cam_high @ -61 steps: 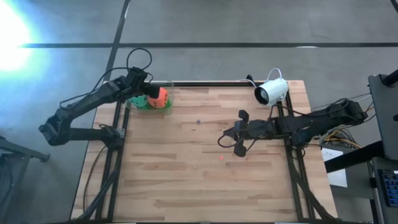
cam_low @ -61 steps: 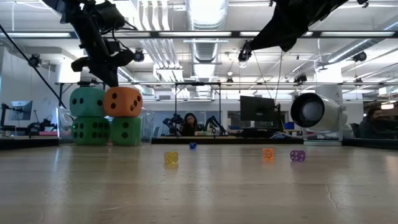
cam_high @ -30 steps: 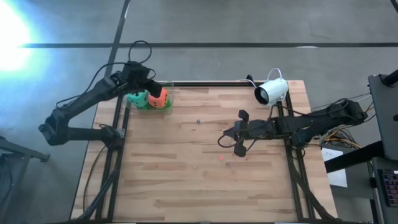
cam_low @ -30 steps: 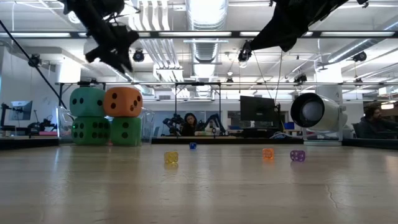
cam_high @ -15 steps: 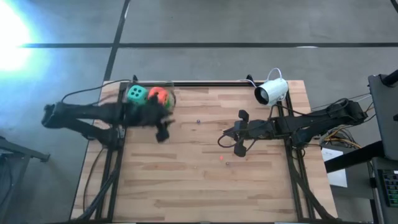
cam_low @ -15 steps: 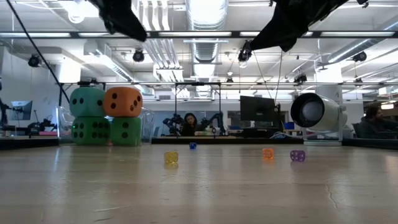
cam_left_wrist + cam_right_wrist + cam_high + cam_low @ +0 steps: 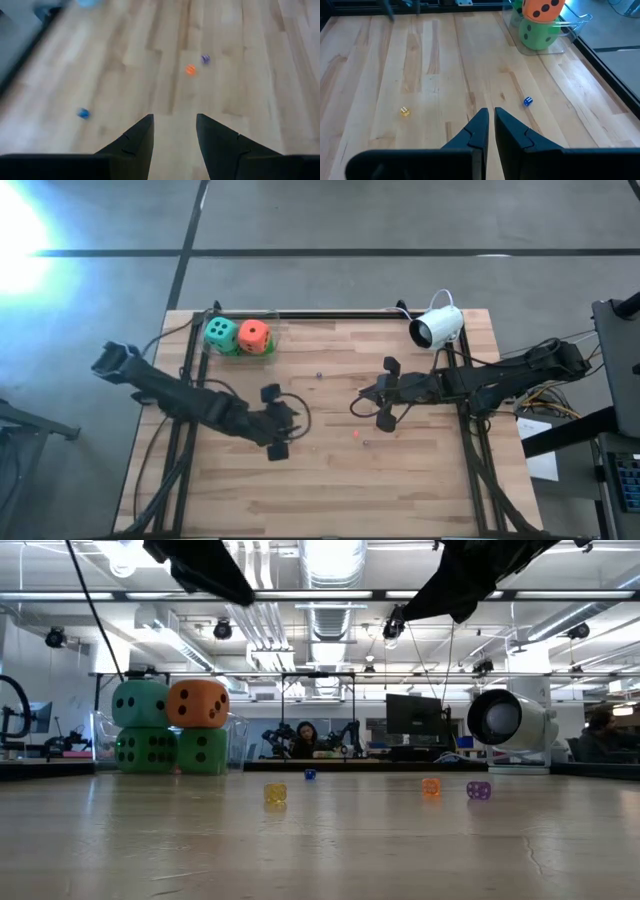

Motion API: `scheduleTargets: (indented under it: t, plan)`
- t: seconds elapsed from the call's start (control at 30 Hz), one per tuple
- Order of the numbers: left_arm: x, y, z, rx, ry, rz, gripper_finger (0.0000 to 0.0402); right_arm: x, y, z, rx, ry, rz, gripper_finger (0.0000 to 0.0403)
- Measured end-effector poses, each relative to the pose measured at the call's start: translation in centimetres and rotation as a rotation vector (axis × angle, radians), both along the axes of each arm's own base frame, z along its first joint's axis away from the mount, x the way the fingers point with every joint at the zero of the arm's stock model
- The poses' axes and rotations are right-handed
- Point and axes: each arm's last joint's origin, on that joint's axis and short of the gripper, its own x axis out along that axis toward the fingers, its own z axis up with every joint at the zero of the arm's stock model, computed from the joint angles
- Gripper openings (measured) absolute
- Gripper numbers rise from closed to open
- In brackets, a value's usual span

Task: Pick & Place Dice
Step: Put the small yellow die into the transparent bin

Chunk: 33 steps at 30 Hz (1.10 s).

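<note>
Jaws, left: we see the left gripper [image 7: 174,131] parted with nothing between its fingers, hanging above the middle of the wooden surface [image 7: 330,480], on an arm reaching in from the left edge.
Jaws, right: we find the right gripper [image 7: 491,121] with its fingers nearly together and a thin gap between them, empty, over the surface right of centre.
Dice: we count four big soft cubes stacked two on two at the far left corner of the surface, well apart from both grippers; the teal die [image 7: 140,703] and the orange-red die [image 7: 198,704] sit on top, the green dice [image 7: 146,749] beneath them.
Tray: we make out a clear plastic tray [image 7: 572,26] around the stack in the right wrist view.
Small cubes: we note a tiny yellow cube [image 7: 276,794], a blue one [image 7: 310,775], an orange one [image 7: 431,786] and a purple one [image 7: 479,790] scattered on the bare wood.
Lamp: we see a white lamp [image 7: 437,327] at the far right corner.
</note>
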Motion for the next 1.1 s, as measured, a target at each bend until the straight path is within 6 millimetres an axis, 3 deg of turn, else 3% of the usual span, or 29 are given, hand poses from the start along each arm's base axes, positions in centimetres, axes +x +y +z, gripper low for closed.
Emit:
scheduleTargets:
  t: [0.5,0.7,0.9,1.1]
  plan:
    - [4.8,-2.7,-8.6,-0.342,0.113,0.140,0.0149,0.0,0.0,0.0,-0.001,0.005,0.000,0.0027]
    - [5.3,-3.5,-9.9,-0.408,0.131,0.219,0.0149,0.0,0.0,0.0,-0.001,0.005,0.000,0.0027]
    - [5.4,-3.9,-10.5,-0.370,0.104,0.252,0.0150,0.0,0.0,0.0,-0.001,0.005,0.000,0.0027]
    - [6.0,-4.4,-12.4,-0.370,0.105,0.263,0.0150,0.0,0.0,0.0,0.000,0.004,0.000,0.0027]
